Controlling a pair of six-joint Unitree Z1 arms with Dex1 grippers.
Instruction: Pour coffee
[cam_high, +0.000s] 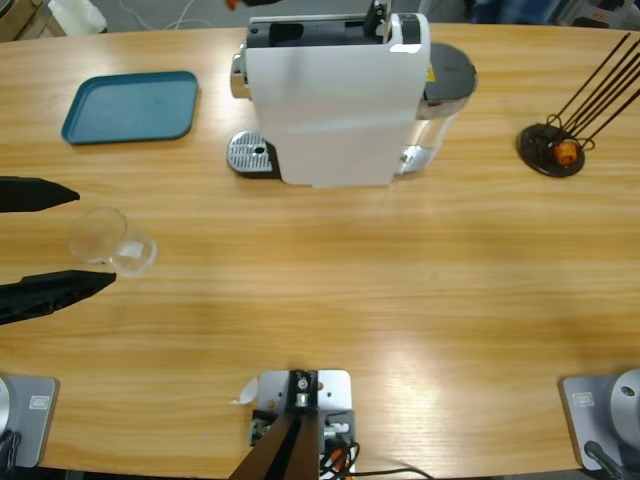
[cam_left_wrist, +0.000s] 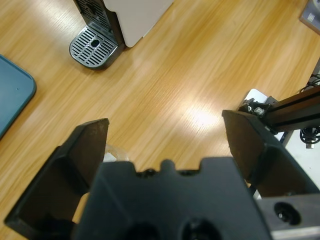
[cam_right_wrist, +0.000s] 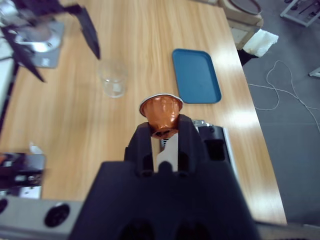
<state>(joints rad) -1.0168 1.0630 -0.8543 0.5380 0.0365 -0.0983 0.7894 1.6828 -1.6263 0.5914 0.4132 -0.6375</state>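
At the left edge of the high view, the left gripper reaches in with its two black jaws spread wide, one on each side of a clear glass that stands upright on the wooden table; neither jaw touches the glass. In the left wrist view the same gripper shows its jaws far apart over bare wood, with only a sliver of the glass rim peeking out beside the left jaw. No coffee can be made out in the glass from any view (it looks clear and see-through from above). The white coffee machine stands at the far middle of the table, its round metal drip grate on the side toward the glass, though well apart from it. A blue tray lies flat near the far left corner. At the far right sits a dark wire capsule holder with one orange capsule at its base. The right gripper, seen only in the right wrist view, has its jaws closed narrowly on a copper-coloured capsule, silver rim uppermost, held above the top of the machine; beyond it that view takes in the glass, the tray and the other arm's black jaws.
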